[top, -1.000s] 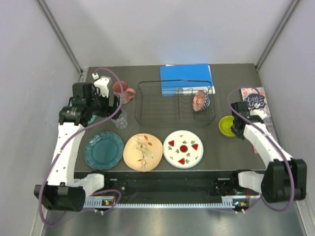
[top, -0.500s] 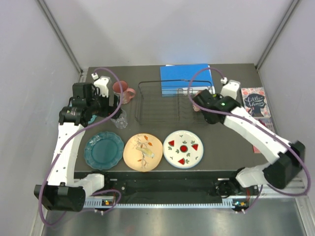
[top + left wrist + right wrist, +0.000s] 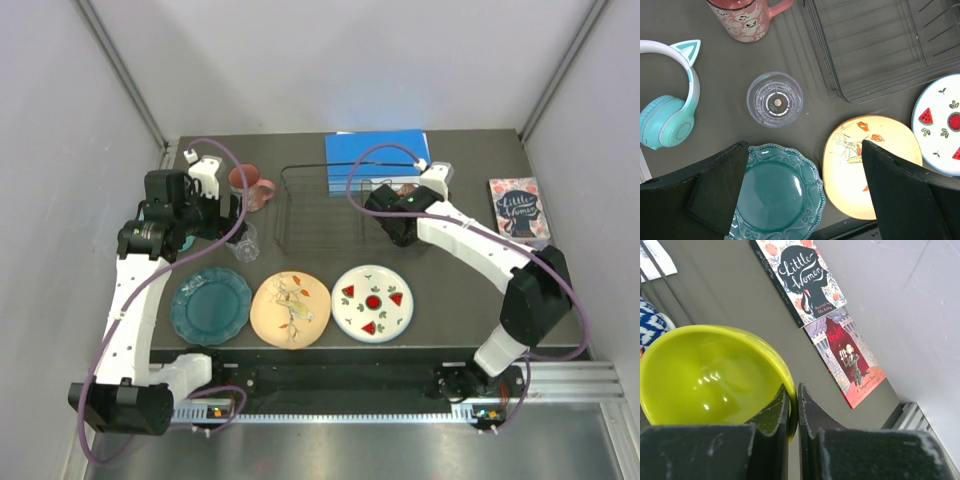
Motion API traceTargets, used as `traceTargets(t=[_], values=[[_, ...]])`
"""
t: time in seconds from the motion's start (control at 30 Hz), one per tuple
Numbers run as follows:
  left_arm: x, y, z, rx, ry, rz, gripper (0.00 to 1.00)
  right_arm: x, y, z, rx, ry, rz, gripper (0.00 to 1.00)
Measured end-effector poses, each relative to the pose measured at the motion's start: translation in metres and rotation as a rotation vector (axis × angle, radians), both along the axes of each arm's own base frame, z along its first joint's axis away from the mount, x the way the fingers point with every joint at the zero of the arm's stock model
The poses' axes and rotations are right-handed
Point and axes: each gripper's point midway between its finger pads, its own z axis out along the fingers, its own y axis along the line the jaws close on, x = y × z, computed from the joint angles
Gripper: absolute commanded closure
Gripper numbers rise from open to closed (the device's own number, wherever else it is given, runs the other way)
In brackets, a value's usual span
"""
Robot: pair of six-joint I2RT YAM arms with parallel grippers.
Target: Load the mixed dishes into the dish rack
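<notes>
Here, the right gripper pinches the rim of the yellow-green bowl — apparently over the dish rack toward the bench's far edge. The left gripper hangs wide open, empty, above the clear cup near the left edge.

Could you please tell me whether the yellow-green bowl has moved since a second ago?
Yes. Clamped in the right gripper, the yellow-green bowl has gone leftward from near the Little Women book to over the dish rack.

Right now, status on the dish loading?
Left gripper open, empty. Right gripper shut on rim of yellow-green glossy bowl, above black wire dish rack. Blue-patterned dish close beside.
</notes>
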Motion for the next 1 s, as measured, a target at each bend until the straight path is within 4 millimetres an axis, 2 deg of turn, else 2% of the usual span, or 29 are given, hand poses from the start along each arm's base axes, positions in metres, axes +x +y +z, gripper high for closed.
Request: traceTargets(t=[0.5,0.83,0.93,0.97,1.0], values=[[0.000,0.001,-0.002,0.008,0.003,0.004,0.01,0.026,0.035,-0.037,-0.084,0.085,0.062,1.00],[0.000,0.002,-0.002,0.010,0.002,0.004,0.01,0.030,0.039,-0.058,-0.216,0.122,0.074,1.00],[0.000,0.002,-0.002,0.011,0.002,0.003,0.01,0.030,0.040,-0.060,-0.252,0.119,0.078,0.90],[0.000,0.002,-0.002,0.012,0.002,0.003,0.01,0.030,0.040,-0.061,-0.261,0.118,0.079,0.76],[0.000,0.002,-0.002,0.012,0.002,0.004,0.01,0.030,0.040,-0.062,-0.268,0.119,0.080,0.68]])
